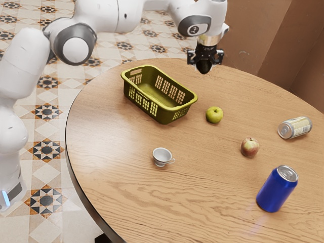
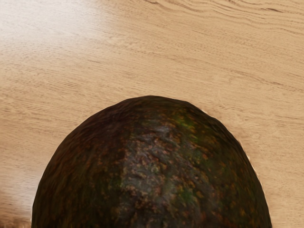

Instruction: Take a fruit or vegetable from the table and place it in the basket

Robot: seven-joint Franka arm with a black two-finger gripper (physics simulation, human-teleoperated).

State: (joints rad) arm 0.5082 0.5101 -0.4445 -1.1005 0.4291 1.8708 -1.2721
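Claw (image 1: 204,65) closed on rough, rounded avocado (image 2: 152,166), fingers its width apart, at exterior view's far side. Left to right on grained table (image 1: 111,172): perforated basket (image 1: 161,114), smooth cup (image 1: 162,156), green apple (image 1: 214,115), red apple (image 1: 250,147), blue can (image 1: 275,192), silvery can (image 1: 295,127). Claw points down.

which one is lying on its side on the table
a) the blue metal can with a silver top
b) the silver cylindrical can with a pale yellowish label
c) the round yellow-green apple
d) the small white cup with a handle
b: the silver cylindrical can rests on its curved wall, its round end facing sideways, while the blue metal can stands upright.
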